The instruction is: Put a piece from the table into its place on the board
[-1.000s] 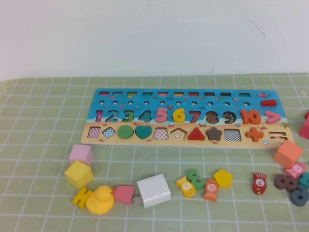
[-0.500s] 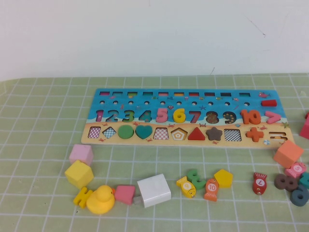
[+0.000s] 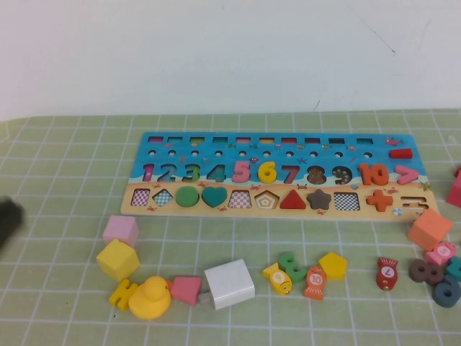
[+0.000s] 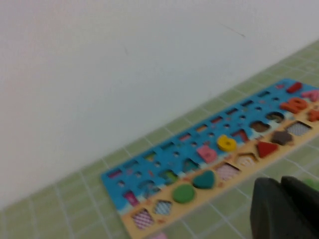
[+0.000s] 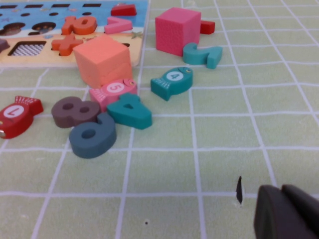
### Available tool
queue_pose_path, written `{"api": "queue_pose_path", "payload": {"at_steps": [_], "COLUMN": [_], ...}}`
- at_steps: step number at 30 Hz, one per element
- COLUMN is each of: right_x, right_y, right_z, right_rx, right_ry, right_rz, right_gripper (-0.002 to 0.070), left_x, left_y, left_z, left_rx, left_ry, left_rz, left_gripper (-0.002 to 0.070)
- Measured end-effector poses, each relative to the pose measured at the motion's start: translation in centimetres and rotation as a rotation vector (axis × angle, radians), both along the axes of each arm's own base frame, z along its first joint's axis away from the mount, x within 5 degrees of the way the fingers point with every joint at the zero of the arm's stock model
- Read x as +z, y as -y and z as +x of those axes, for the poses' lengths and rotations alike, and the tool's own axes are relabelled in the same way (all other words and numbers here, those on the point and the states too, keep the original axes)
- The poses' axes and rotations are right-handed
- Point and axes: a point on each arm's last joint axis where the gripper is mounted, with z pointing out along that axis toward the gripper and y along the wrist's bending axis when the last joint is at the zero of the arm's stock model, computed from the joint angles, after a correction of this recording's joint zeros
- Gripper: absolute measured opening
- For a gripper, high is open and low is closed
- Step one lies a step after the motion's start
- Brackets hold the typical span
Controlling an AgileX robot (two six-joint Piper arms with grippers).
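High view, from your left: the left gripper (image 3: 7,220) hangs at the mat's edge, fingers closed on nothing. The 6 (image 3: 267,171) lies well to its right and farther off, already seated upright in the board (image 3: 137,200) between 5 and 7. The right gripper (image 5: 289,213), closed and empty, hovers over bare mat beyond the board's right end.

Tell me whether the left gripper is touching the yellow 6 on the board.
Apart. In the left wrist view the shut left gripper sits well clear of the yellow 6, which lies seated in the board, with the board's row of shapes between them.
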Motion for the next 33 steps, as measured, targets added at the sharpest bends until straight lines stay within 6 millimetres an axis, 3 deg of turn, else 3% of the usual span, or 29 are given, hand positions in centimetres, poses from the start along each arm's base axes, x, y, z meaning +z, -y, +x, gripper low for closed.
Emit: {"api": "queue_pose_path", "payload": {"at_steps": [6, 9, 13, 20, 29, 33], "right_x": [0.0, 0.0, 0.0, 0.0, 0.0, 0.0], "right_y": [0.0, 0.0, 0.0, 0.0, 0.0, 0.0], "right_z": [0.0, 0.0, 0.0, 0.0, 0.0, 0.0], "right_rx": [0.0, 0.0, 0.0, 0.0, 0.0, 0.0], "right_ry": [0.0, 0.0, 0.0, 0.0, 0.0, 0.0], "right_rz": [0.0, 0.0, 0.0, 0.0, 0.0, 0.0], "right_gripper": [-0.0003, -0.0003, -0.0003, -0.0003, -0.0003, -0.0003], "left_x": [-5.8, -8.1, -9.8, -9.8, -8.4, -9.4], "left_y": [1.8, 1.8, 1.8, 1.0, -2.5, -3.4], "left_z": [0.3, 0.4, 0.4, -0.1, -2.0, -2.5], "left_rx": [-0.08, -0.071, -0.063, -0.026, 0.285, 0.413], "left_ry": [-0.315, -0.382, -0.432, -0.375, -0.142, -0.063], "left_rz": [-0.161, -0.11, -0.063, -0.106, -0.183, -0.197], "left_gripper": [-0.0001, -0.0001, -0.0001, -0.0001, -0.0001, -0.0001]}}
